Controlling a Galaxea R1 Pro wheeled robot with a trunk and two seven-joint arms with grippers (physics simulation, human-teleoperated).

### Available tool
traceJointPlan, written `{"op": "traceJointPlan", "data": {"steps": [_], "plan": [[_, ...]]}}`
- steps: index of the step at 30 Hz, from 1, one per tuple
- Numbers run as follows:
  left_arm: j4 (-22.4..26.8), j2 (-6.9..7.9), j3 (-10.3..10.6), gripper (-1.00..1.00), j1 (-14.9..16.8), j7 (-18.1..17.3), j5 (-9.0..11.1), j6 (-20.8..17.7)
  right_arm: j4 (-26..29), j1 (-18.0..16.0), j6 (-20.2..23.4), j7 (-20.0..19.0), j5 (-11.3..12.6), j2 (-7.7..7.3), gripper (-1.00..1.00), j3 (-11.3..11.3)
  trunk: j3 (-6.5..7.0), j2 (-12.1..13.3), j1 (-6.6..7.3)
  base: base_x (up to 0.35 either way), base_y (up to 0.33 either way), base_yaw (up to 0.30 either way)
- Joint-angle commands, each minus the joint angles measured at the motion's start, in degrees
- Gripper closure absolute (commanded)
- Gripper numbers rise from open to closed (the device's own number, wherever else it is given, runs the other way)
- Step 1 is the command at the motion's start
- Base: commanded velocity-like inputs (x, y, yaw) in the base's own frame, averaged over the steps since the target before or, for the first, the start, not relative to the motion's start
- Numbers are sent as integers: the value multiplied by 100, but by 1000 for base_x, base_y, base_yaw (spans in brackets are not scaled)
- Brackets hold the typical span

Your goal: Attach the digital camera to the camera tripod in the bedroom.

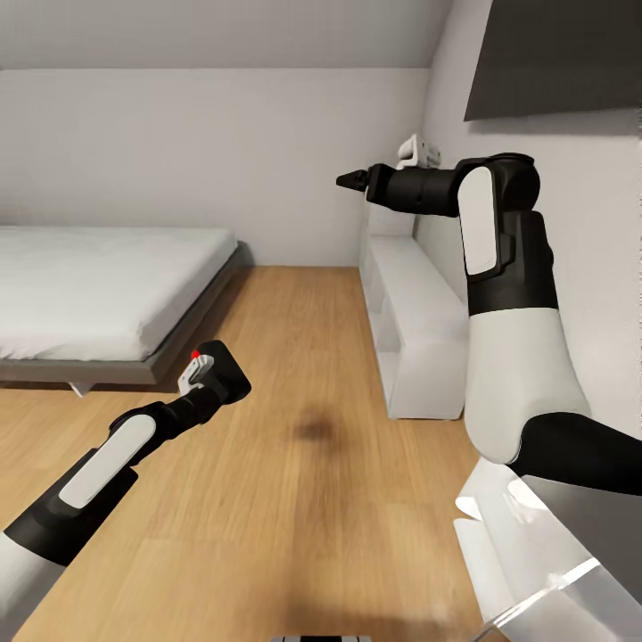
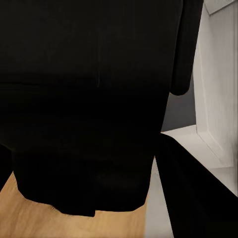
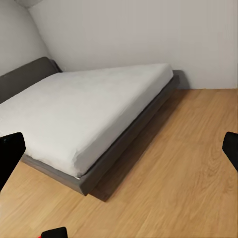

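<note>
Bedroom, robot on the wood floor [image 1: 357,535] between bed and wall shelves.

Left hand [image 1: 207,374] low and forward, grasping the camera [image 1: 227,370]: black box, red button up, held just off the bed's near corner. In the left wrist view the camera [image 2: 84,99] blocks nearly everything, dark body pressed close between the fingers; a strip of floor and white shelf edge at the margins. Camera's long axis runs roughly across the forearm line, from upper left to lower right.

Right hand [image 1: 352,180] raised high, arm bent, forearm pointing left toward the bed side, above the white shelves [image 1: 415,330]. Fingertips [image 3: 10,153] sit far apart at the edges of the right wrist view, nothing between them: released. That view looks down over the bed [image 3: 84,114] and floor.

Tripod: not seen in these frames, so its bearing from the camera can't be given. Judgement: robot is carrying and has yet to find or face the tripod; left arm is the one to make the mount.

Shelves: compartments seen edge-on, contents not readable.
</note>
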State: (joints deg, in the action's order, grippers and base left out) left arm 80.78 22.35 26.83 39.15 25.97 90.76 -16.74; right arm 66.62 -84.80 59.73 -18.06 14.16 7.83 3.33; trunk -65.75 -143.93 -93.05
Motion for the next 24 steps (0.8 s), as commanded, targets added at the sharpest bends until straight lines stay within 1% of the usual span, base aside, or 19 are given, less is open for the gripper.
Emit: {"op": "traceJointPlan", "data": {"steps": [1,18,24], "plan": [[8,3,7,100,5,22,29,-4,0,-6,27,-40,-36,7,-100,19,17,0,3,0,0,0],[9,2,7,100,5,22,19,-4,0,-5,27,-40,-29,5,-100,19,394,22,47,0,0,0],[101,6,7,100,5,22,18,-8,0,-4,27,-40,-33,4,-100,19,394,22,47,0,0,0]]}}
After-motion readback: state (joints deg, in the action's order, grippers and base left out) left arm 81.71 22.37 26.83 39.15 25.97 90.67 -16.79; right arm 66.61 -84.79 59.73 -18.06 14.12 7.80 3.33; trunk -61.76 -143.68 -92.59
